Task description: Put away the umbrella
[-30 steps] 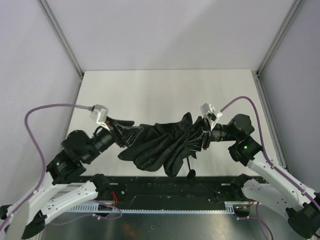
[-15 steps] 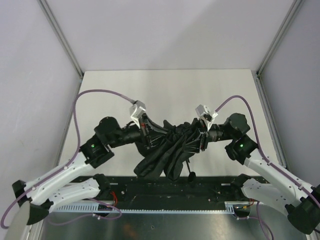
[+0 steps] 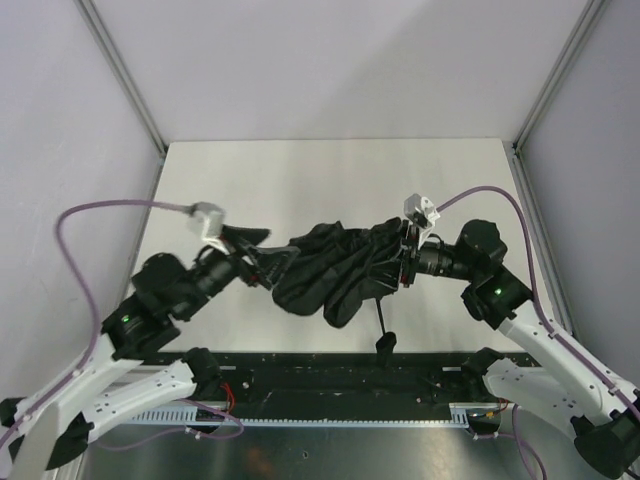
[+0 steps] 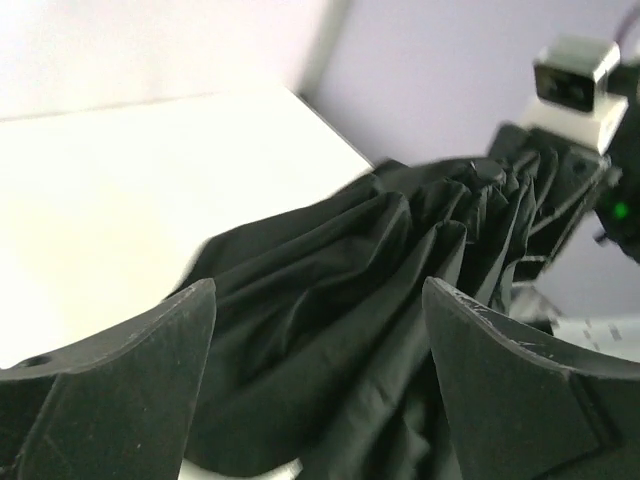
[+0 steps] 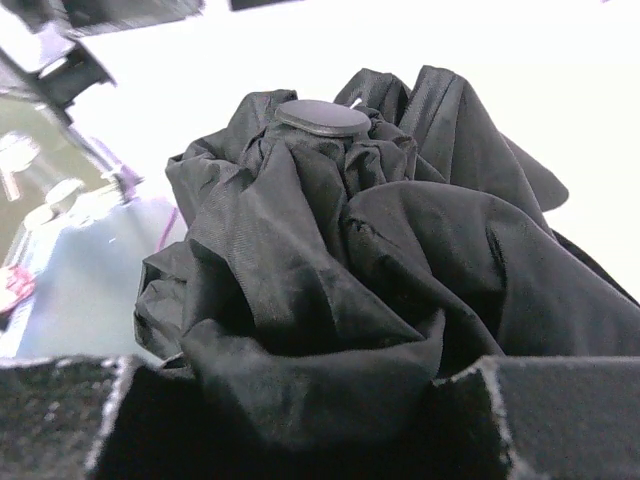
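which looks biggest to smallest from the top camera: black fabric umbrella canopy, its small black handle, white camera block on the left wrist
1. black fabric umbrella canopy
2. white camera block
3. small black handle

Top looks down; wrists close, sharing umbrella (image 3: 335,275).

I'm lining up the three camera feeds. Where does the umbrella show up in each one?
Top external: umbrella bunched mid-frame, over the near half of the table.
Left wrist: umbrella fills the centre and right.
Right wrist: umbrella fills most of the frame, its round cap on top.
Shared landmark: the white table behind the fabric.
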You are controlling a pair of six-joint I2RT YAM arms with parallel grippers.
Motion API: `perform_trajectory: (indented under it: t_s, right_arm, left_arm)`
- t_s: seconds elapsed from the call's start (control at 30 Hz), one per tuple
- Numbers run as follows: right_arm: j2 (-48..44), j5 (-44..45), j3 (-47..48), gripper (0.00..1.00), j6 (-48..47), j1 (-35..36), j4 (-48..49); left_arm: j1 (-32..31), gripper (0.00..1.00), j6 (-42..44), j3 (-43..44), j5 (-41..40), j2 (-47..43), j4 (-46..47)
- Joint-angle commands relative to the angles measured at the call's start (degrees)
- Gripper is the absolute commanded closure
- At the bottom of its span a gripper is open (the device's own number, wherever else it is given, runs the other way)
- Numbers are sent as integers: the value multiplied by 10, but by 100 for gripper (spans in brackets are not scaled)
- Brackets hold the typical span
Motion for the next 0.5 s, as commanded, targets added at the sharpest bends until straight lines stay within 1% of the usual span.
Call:
perform_trajectory:
  t_s: [0.0, 0.07, 0.13, 0.2, 0.23, 0.27, 0.33, 0.47]
  right_arm:
    - [-7, 143, 56, 100, -34, -5, -63]
    - [1, 207, 67, 100, -17, -6, -80]
    - [12, 262, 80, 100, 4, -5, -94]
    - [20, 282, 87, 100, 21, -5, -97]
    - [22, 285, 88, 100, 29, -5, -95]
    - [25, 282, 89, 100, 35, -5, -93]
    - [28, 270, 90, 100, 42, -4, -86]
    - [28, 258, 91, 100, 47, -5, -88]
  left_arm:
    - [4, 10, 38, 36, -186, -58, -62]
    - [5, 10, 48, 40, -137, -52, -58]
    - [4, 14, 57, 48, -24, -24, -52]
    - [4, 13, 51, 55, 105, 18, -46]
    - [4, 13, 49, 58, 154, 40, -42]
    - [1, 13, 44, 58, 183, 60, -38]
    - [-12, 12, 40, 60, 207, 94, -29]
    - [-38, 11, 41, 63, 211, 144, -23]
